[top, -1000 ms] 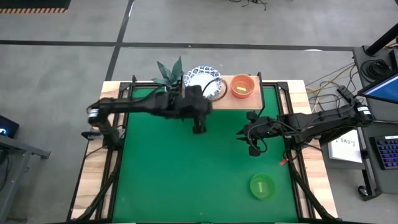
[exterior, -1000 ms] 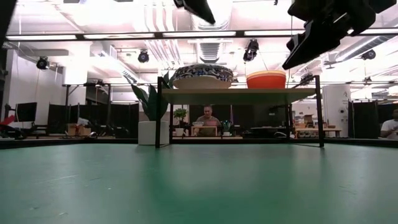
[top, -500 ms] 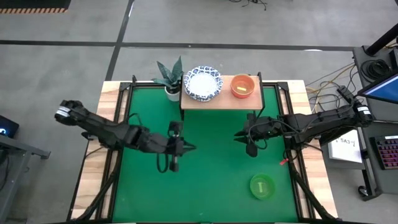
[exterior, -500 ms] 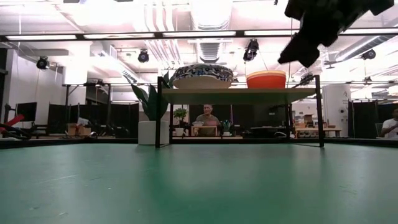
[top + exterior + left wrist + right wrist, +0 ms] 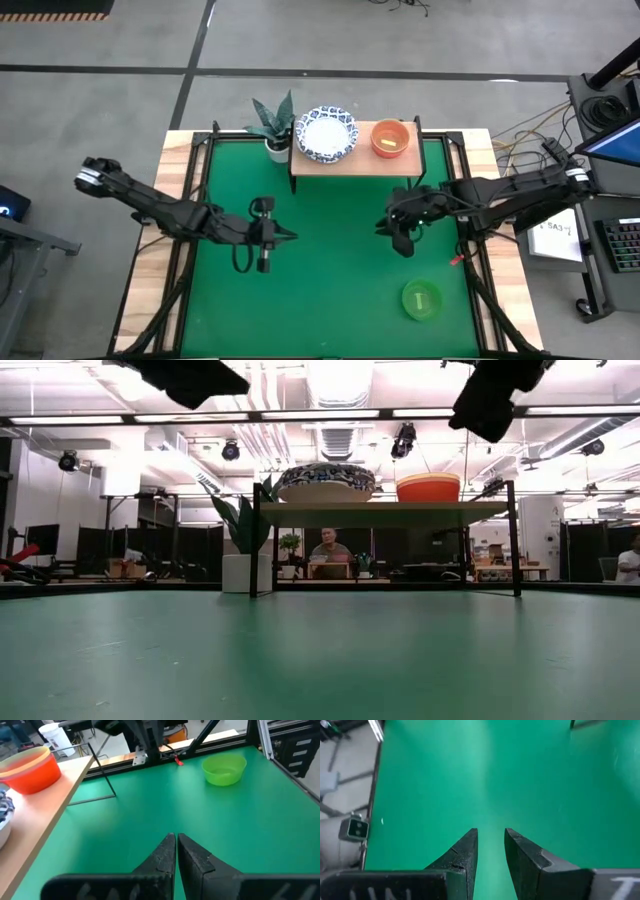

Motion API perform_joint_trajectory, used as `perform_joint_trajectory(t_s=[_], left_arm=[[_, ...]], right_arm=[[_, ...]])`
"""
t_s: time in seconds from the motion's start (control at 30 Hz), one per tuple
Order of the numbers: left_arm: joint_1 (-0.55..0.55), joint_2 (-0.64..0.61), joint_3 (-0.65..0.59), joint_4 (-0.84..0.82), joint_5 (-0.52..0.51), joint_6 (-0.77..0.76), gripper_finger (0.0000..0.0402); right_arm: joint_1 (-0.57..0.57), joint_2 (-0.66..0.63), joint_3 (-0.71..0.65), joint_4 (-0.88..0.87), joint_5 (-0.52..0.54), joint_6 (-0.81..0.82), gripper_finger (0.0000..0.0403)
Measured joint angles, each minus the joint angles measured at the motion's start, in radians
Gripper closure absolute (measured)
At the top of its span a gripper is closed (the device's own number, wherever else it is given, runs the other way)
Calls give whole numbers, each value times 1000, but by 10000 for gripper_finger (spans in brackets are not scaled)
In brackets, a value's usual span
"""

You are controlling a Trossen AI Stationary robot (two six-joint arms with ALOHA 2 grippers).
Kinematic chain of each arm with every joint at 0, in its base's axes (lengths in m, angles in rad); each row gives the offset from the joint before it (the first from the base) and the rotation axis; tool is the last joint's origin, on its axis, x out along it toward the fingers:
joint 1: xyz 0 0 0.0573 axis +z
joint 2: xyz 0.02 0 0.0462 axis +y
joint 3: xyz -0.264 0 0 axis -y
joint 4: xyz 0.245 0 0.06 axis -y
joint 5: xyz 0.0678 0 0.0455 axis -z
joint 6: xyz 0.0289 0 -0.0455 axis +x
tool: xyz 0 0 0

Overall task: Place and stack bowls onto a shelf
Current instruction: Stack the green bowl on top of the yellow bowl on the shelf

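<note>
Green bowl [image 5: 421,299] sits loose near the counter's front right corner, well apart from the shelf [image 5: 355,160] holding a patterned bowl [image 5: 326,133] and red bowl [image 5: 390,138]. Left end effector [image 5: 266,236] pinched closed, empty; right end effector [image 5: 400,232] narrowly parted, empty. Risk: a narrow approach could shove the green bowl off the edge.

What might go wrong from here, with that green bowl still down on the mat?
1. The green bowl lies well apart from the right gripper, so a grab on its thin rim may slip.
2. The shelf already carries the blue-patterned bowl and the red bowl; a careless placement might knock them.
3. The potted plant beside the shelf could get brushed.
</note>
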Motion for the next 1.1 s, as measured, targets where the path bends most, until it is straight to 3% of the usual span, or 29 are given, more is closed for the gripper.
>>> perform_joint_trajectory(t_s=[0.4, 0.73, 0.93, 1.1], left_arm=[[3, -19, -46, 17, -61, 0, 401], [3, -19, -38, 18, -61, 55, 401], [3, -25, 70, -33, -61, 198, 401], [3, -25, 120, -101, -61, 199, 402]], right_arm=[[98, 249, 272, -433, -14, -58, 317], [196, 355, 281, -454, -19, -104, 316], [270, 399, 278, -455, -29, -110, 316], [342, 416, 253, -456, -26, -77, 316]])
